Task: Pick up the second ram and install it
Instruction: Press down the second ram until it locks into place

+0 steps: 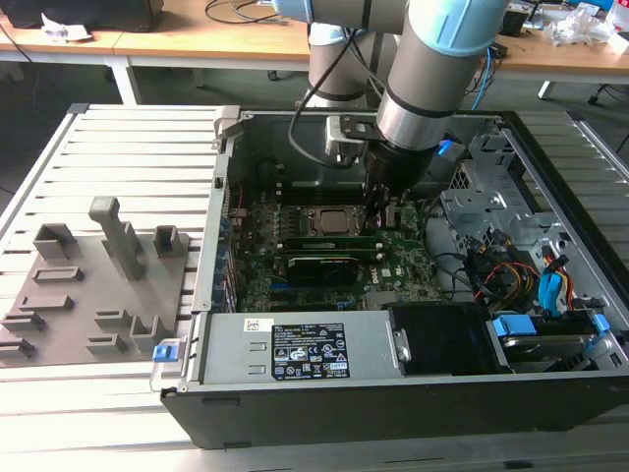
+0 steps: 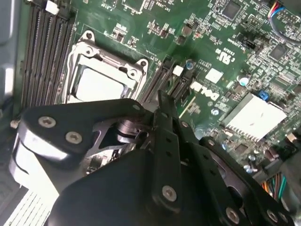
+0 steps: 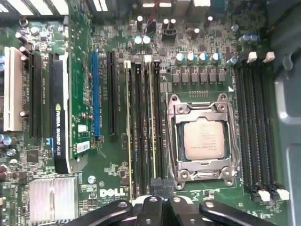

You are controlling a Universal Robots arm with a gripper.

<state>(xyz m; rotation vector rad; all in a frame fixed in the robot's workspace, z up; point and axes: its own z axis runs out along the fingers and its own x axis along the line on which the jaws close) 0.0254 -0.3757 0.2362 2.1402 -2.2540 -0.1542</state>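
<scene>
Reaching down into the open computer case (image 1: 413,393), the arm's hand (image 1: 383,202) sits low over the motherboard (image 1: 393,270) in the exterior view, close to the processor socket (image 1: 329,221) and at the end of the long green memory sticks seated just below it. One of these is the second ram (image 1: 329,241), standing upright in its slot beside the socket; which stick of the pair it is cannot be told from here. On the exterior view's left, the grey holder tray (image 1: 88,295) rests on the slatted desk (image 1: 128,147), right beside the case. In the second wrist view the hand (image 2: 162,101) points its dark fingers (image 2: 164,122) at the end of the slots next to the processor socket (image 2: 101,82); the fingers look drawn close together, though whether they pinch anything cannot be told. In the first wrist view the second ram (image 3: 154,122) stands seated among the slots between the blue slot (image 3: 95,94) and the processor socket (image 3: 203,140), with the fingers (image 3: 160,188) above the slots' near end.
</scene>
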